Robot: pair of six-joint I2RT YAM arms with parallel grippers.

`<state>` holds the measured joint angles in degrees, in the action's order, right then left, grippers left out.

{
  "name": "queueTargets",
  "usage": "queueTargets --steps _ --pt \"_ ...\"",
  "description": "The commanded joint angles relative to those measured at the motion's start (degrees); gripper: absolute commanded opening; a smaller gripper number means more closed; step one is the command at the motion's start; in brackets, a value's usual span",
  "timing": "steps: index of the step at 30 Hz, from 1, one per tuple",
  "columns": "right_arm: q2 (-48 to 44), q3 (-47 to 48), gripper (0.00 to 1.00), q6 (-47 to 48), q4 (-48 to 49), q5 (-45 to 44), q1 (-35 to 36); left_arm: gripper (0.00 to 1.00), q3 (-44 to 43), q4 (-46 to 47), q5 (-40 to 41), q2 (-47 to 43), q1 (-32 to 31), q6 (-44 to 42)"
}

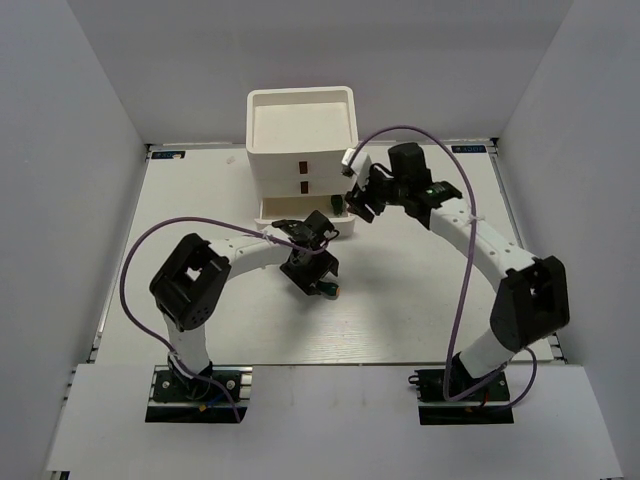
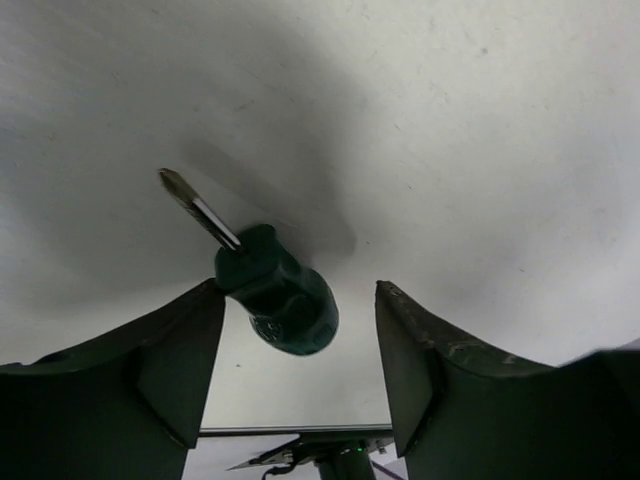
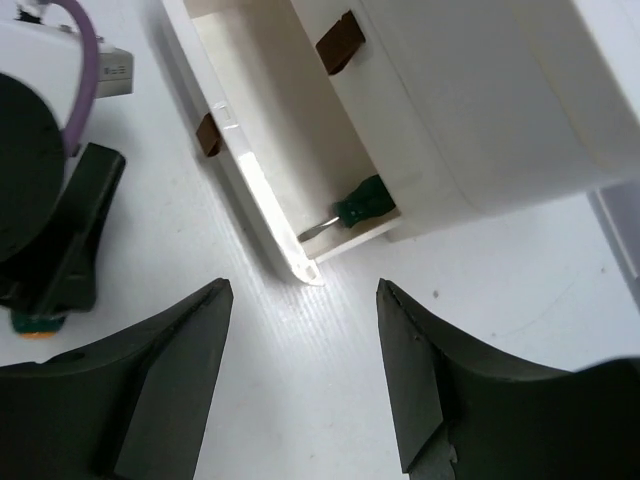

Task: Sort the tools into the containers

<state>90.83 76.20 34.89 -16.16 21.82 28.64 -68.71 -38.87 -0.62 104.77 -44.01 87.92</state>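
Straddling a stubby green screwdriver [image 2: 280,295], the left fingers [image 2: 175,365] stand wide; the right fingers [image 3: 420,370] gape empty beside the organizer [image 3: 480,100], its open bottom drawer [image 3: 262,185] holding a second screwdriver [image 3: 362,203].

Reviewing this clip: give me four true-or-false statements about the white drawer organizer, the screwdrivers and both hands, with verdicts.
1. One drawer of the white square plastic organizer stands pulled out. True.
2. A green-handled screwdriver lies inside that open drawer. True.
3. The right hand is clamped on a pair of yellow pliers. False: its fingers stand apart with nothing between them, over bare table just off the drawer's corner.
4. The left hand is shut with nothing near it. False: it is open, and a stubby dark green-handled screwdriver sits between its spread fingers, not squeezed from both sides.
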Motion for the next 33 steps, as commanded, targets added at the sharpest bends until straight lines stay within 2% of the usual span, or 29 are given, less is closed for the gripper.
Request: queueTargets --steps 1,5,6,8,9,10,13,17,24,33 --pt "-4.59 -3.94 0.66 -5.53 1.84 3.75 -1.65 0.7 -1.35 -3.15 1.5 0.43 -0.29 0.5" --pt "-7.24 -7.2 0.66 -7.21 1.49 5.24 -3.59 0.5 0.42 -2.08 1.5 0.43 -0.29 0.5" --pt "-7.94 -8.08 0.66 -7.73 1.49 5.51 -4.2 0.41 0.42 -2.08 1.5 0.43 -0.29 0.5" --pt "-8.82 -9.49 0.66 -8.96 1.31 6.21 -5.26 0.31 0.42 -1.56 1.5 0.43 -0.29 0.5" --pt "-9.43 -9.67 0.66 -9.23 0.96 6.47 -5.61 0.19 0.42 -1.56 1.5 0.43 -0.29 0.5" --pt "-9.7 -10.54 0.66 -9.32 0.61 6.74 -6.4 0.13 0.42 -0.95 1.5 0.43 -0.29 -0.11" --pt "-11.37 -11.69 0.66 -9.93 0.43 7.71 -7.11 0.0 -0.72 1.51 6.13 -5.33 -0.29 -2.31" --pt "-13.56 -14.94 0.66 -10.46 0.34 8.06 -8.69 0.0 -2.04 3.8 13.88 -11.5 0.49 -5.9" --pt "-15.68 -18.81 0.66 -10.37 -0.27 9.03 -9.84 0.0 -7.49 4.94 22.16 -12.93 2.44 -6.71" --pt "-19.01 -21.54 0.66 -10.28 -1.24 9.03 -10.45 0.0 -14.7 11.27 29.71 -5.12 7.27 -5.3"
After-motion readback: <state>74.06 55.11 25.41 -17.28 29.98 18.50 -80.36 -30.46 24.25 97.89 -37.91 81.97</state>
